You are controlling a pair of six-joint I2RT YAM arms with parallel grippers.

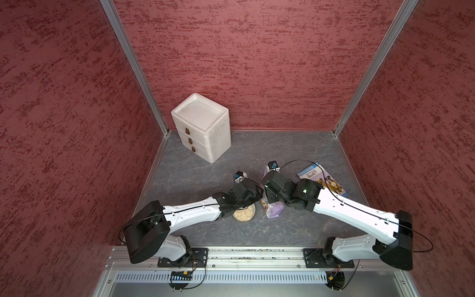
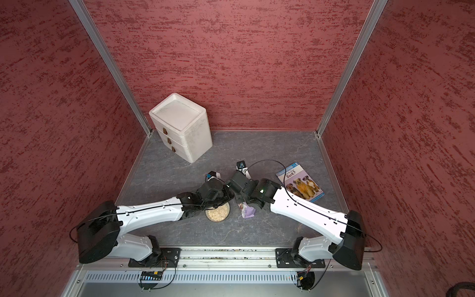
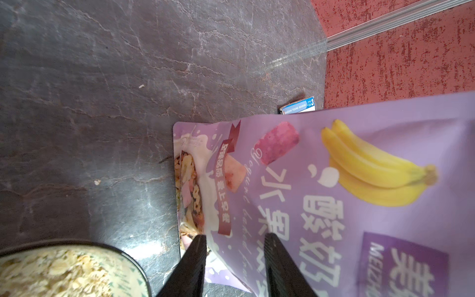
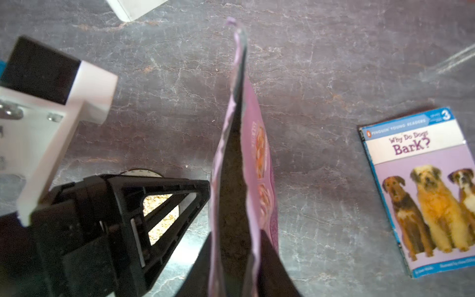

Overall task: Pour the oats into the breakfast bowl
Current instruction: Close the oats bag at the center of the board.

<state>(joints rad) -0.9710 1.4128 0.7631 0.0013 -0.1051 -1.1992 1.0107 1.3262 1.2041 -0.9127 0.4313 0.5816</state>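
The oats [image 1: 243,215] lie in the bowl [image 1: 254,212] as a pale, flaky layer covering its bottom; the left wrist view shows the flakes [image 3: 51,272] up close, with the bowl's patterned inner wall [image 3: 126,270] and dark rim around them. The bowl stands on the grey surface [image 1: 282,149] near its front middle, partly under the left arm's wrist. Just beside it, toward the robot's right, stands the lilac pouch [image 1: 273,209], upright, with its printed front [image 3: 334,180] facing the left arm; whether its base bears on the surface cannot be told. The right tool [image 4: 236,244] is closed on the pouch's upper edge [image 4: 239,180], the thin film pinched between its two fingers. The left tool [image 3: 235,239] stands partly open, fingers apart, tips at the pouch's printed front and clamping nothing. In the right wrist view one of its fingers [image 4: 164,205] reaches the side of the pouch, with the oats visible through its frame. A few stray flakes [image 3: 97,182] lie on the surface near the bowl. A blue book with dogs on the cover [image 1: 321,181] lies flat to the right of the pouch, apart from it. A white three-drawer box [image 1: 201,126] stands in the far left corner, well apart from everything else.
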